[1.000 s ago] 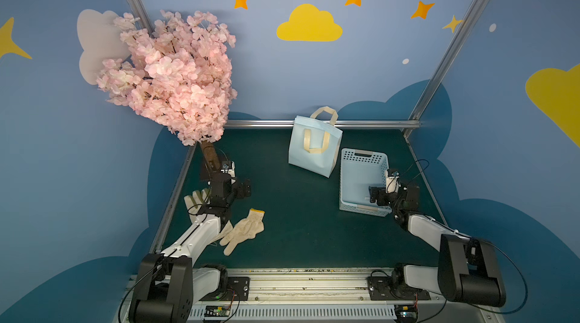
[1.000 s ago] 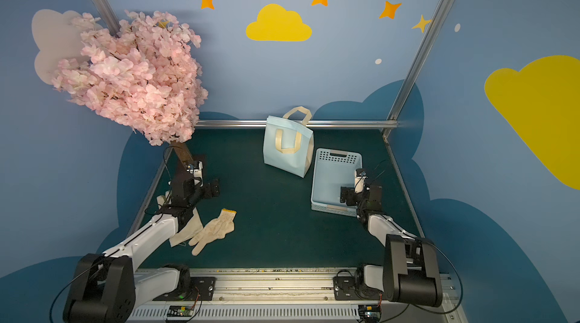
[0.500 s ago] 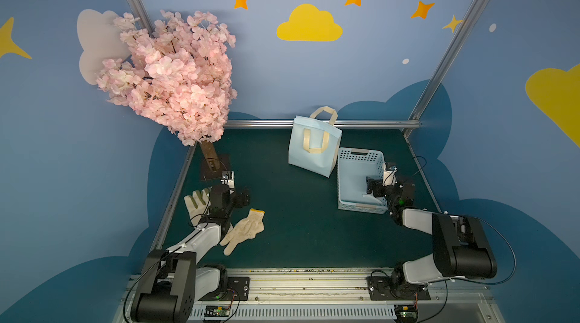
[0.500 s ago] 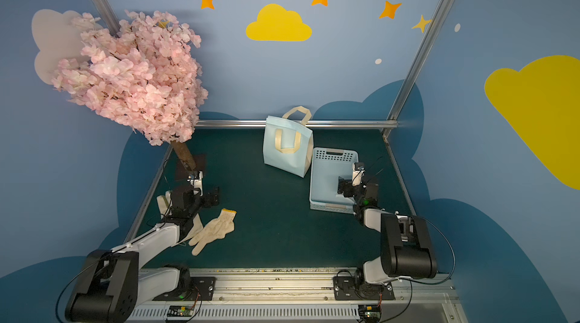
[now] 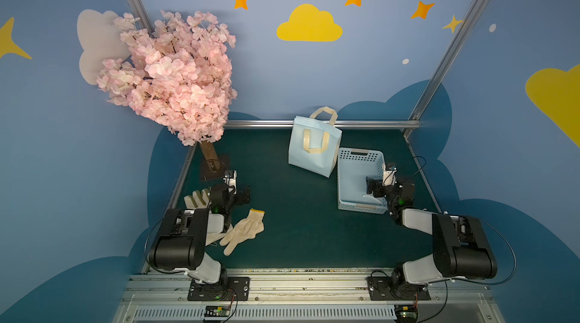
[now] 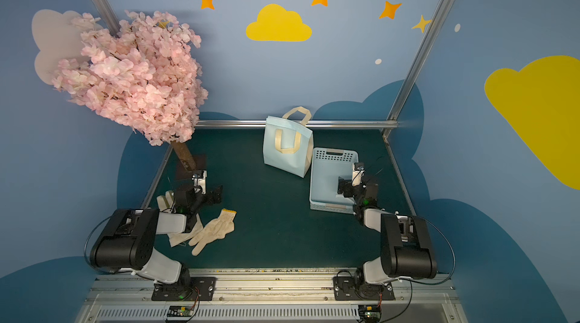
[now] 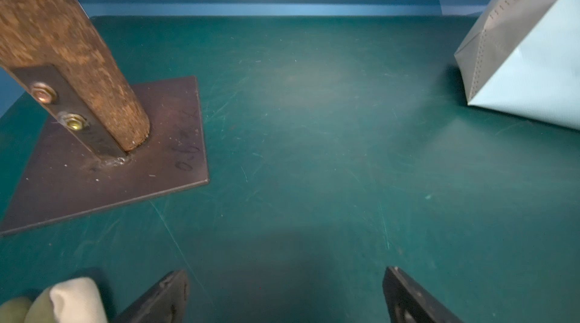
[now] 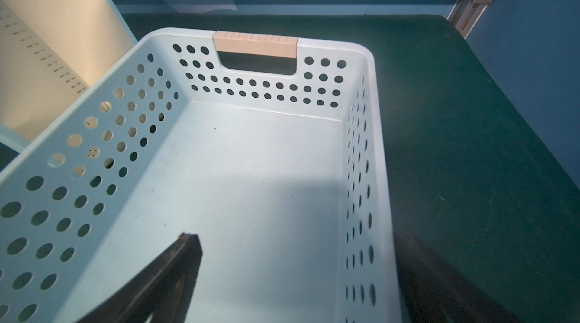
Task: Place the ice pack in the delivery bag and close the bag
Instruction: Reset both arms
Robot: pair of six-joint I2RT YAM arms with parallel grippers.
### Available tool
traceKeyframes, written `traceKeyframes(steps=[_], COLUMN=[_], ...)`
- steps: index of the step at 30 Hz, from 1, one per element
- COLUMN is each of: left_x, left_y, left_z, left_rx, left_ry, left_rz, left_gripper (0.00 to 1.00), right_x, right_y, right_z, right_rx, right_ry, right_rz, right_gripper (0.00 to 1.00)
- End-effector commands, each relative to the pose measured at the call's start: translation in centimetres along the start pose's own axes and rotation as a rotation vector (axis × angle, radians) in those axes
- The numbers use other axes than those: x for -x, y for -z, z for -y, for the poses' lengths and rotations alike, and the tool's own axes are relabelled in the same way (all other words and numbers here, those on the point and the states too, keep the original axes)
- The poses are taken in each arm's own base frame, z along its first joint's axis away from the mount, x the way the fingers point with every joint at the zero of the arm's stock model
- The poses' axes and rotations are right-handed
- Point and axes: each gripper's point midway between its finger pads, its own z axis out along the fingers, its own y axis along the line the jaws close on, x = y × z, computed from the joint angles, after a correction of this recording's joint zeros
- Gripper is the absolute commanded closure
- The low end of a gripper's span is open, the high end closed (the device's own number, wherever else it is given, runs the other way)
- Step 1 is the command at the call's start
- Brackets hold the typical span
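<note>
The ice pack is not in any view. The delivery bag (image 5: 306, 159) (image 6: 282, 161) stands upright at the back middle of the green mat, light blue with cream handles. Its corner shows in the left wrist view (image 7: 539, 64) and its cream side panel in the right wrist view (image 8: 47, 39). My left gripper (image 5: 241, 194) (image 7: 285, 274) is open low over bare mat near the tree's foot, holding nothing. My right gripper (image 5: 372, 188) (image 8: 295, 239) is open, one finger inside the basket and the other outside its right wall, with nothing between them but that wall.
A light blue perforated basket (image 5: 361, 156) (image 8: 260, 86) sits right of the bag, touching it, with nothing inside. Two cream work gloves (image 5: 244, 232) (image 5: 196, 197) lie by the left arm. A pink blossom tree (image 5: 175, 76) stands back left on a metal plate (image 7: 110, 174).
Both arms have moved at the elbows. The left gripper came down near the tree's foot. The right gripper shifted slightly toward the back over the basket's wall. Both stayed open.
</note>
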Motion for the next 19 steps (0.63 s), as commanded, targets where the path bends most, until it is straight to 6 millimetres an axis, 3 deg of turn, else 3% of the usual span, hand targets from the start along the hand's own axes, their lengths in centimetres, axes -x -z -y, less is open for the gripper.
traceKeyframes(steps=[1,19], left_x=[2.26,2.31], left_y=[-0.16,-0.16], left_z=[-0.47,-0.44], left_rx=[0.011,0.009], left_ry=[0.018,0.018], left_rz=[0.051,0.055], left_gripper=[0.00,0.00], right_x=[-0.79,-0.87], right_y=[-0.02,-0.06], right_z=[-0.31,-0.36], right_rx=[0.004,-0.005], right_ry=[-0.001,0.006], right_rz=[-0.044,-0.048], right_gripper=[0.02,0.02])
